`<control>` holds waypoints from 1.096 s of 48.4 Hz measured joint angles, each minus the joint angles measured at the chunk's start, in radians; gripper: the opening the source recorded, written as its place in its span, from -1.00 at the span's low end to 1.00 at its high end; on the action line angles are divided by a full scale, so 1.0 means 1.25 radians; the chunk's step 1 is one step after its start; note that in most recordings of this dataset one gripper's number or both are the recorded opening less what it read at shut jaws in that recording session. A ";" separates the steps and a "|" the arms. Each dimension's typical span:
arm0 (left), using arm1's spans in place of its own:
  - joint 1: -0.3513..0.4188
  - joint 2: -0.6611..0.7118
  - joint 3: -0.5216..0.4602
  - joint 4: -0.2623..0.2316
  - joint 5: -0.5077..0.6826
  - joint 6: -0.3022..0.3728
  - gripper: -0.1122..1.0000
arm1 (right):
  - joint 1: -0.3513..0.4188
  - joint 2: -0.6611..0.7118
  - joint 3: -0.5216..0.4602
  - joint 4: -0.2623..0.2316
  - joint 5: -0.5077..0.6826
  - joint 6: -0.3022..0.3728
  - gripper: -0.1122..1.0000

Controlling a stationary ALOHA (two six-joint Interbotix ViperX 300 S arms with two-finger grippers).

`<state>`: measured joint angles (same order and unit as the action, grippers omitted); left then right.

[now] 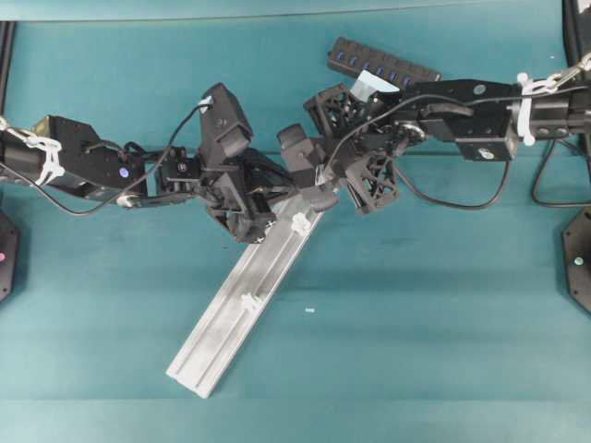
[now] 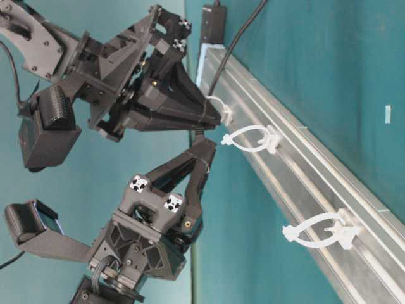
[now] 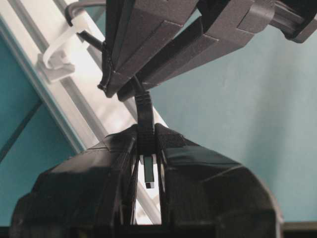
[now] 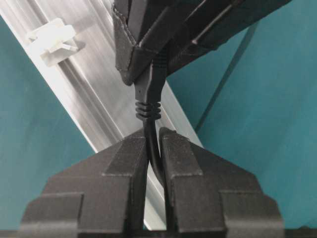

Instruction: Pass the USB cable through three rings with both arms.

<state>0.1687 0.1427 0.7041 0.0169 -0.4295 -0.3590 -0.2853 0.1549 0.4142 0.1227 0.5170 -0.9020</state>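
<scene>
The silver rail [image 1: 231,323] lies slantwise on the table with three white rings [image 2: 217,105] [image 2: 250,137] [image 2: 319,230] clipped along it. The black USB cable [image 2: 237,38] comes down along the rail's far end and runs through the first ring [image 3: 59,47]. My right gripper [image 4: 153,136] is shut on the cord just behind the plug's strain relief. My left gripper [image 3: 147,131] is shut on the plug body [image 3: 145,106], whose metal tip pokes back between the fingers. Both grippers meet tip to tip over the rail's upper end [image 1: 305,198]. The second ring [image 4: 52,37] stands free beside them.
A black multi-port hub bar [image 1: 383,65] lies behind the right arm. Teal table surface [image 1: 416,323] surrounds the rail. Black mounts stand at the left edge [image 1: 5,249] and right edge [image 1: 577,254].
</scene>
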 measured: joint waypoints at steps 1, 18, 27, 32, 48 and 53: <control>0.000 0.000 0.001 0.000 0.000 0.000 -0.64 | -0.001 0.000 0.000 0.000 0.000 0.000 -0.61; 0.001 0.000 0.006 0.000 0.013 -0.001 -0.63 | -0.007 0.005 -0.012 -0.021 0.005 -0.001 -0.61; -0.001 0.000 0.006 0.000 0.027 -0.002 -0.14 | -0.011 0.010 -0.018 -0.045 0.018 -0.001 -0.64; -0.011 -0.001 0.007 0.000 0.031 -0.002 0.42 | -0.022 0.012 -0.020 -0.076 0.020 -0.001 -0.68; -0.007 -0.112 0.090 0.001 0.126 -0.020 0.89 | -0.029 0.029 -0.020 -0.124 0.027 -0.029 -0.68; -0.009 -0.173 0.129 0.001 0.136 -0.022 0.90 | -0.029 0.036 -0.018 -0.124 0.032 -0.064 -0.68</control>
<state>0.1580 -0.0736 0.8652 0.0184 -0.2592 -0.3866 -0.3221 0.1994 0.3912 -0.0322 0.5568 -0.9817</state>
